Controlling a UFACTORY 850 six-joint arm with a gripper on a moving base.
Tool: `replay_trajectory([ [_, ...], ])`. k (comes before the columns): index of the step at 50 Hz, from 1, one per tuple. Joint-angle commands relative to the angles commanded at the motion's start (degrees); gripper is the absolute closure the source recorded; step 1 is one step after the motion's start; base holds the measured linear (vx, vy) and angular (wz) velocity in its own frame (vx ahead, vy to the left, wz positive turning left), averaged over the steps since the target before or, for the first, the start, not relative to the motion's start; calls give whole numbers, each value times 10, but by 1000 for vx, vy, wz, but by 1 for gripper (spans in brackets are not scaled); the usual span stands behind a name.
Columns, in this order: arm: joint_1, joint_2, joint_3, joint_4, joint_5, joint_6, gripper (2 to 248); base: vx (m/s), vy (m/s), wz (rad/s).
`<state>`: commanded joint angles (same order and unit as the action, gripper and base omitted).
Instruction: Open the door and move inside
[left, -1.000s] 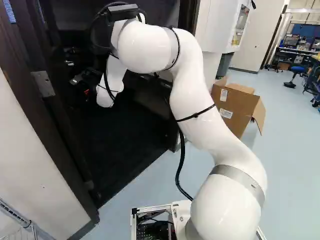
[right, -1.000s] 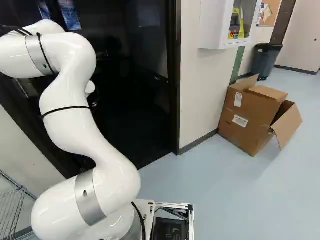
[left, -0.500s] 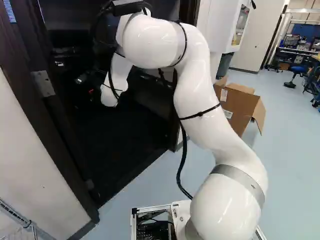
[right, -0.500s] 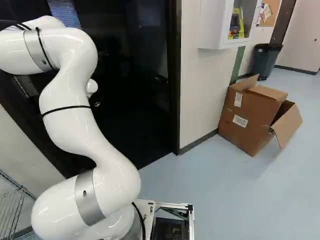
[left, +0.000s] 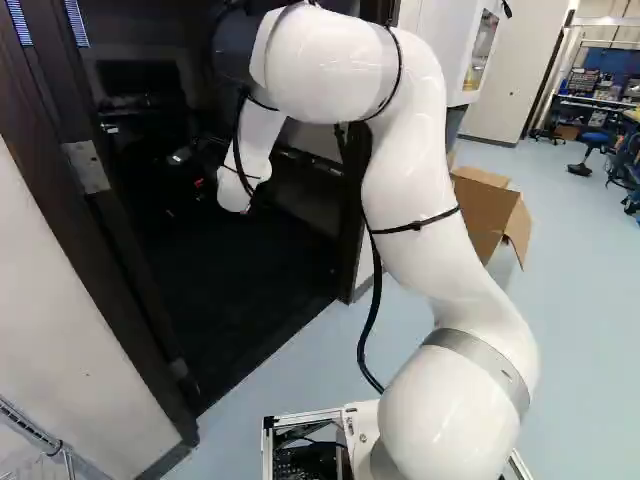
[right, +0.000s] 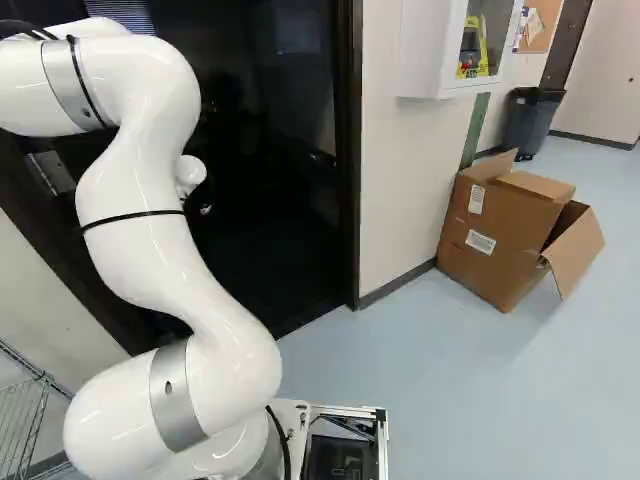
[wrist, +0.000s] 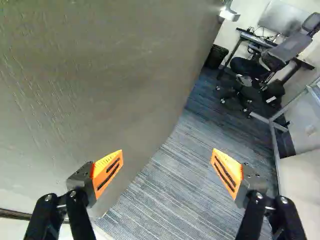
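Because the door (wrist: 100, 90) stands ajar, with the room showing past its free edge, the move turns on how its broad face lies to the gripper (wrist: 167, 159). That face is ahead of the gripper and toward one finger (wrist: 107, 172); the other finger (wrist: 227, 172) has carpet (wrist: 170, 185) ahead of it. Both stand wide apart with nothing between them; whether the nearer one touches the panel I cannot tell. The door's long free edge slants away from beside the nearer finger, up to the lever handle (wrist: 229, 13), well ahead and out of the gripper's reach.

With the latch seemingly free, I judge the step in hand is pushing the panel wider, fingers left as they are, then driving in; the door looks partly done and the entry not begun. The push should go into the face near that edge, away from the carpeted side. Too far toward the carpet, and the gripper would slip past the edge.

As for room, the arm (left: 420, 240) reaches into the doorway while the base (right: 382, 445) sits outside it. The left jamb (left: 75, 120) and right jamb (right: 347, 150) bound its path, so the base must line up between them. Inside, an office chair (wrist: 285, 52) and a metal frame (wrist: 275, 145) could crowd the turn.
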<state>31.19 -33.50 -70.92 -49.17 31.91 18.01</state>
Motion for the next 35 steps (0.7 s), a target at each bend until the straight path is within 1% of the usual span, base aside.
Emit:
replay_trajectory([
  [24,-31,39,52,0,0,0,3,0,0,0],
  [35,-46,56,74,15,0,0,3,0,0,0],
])
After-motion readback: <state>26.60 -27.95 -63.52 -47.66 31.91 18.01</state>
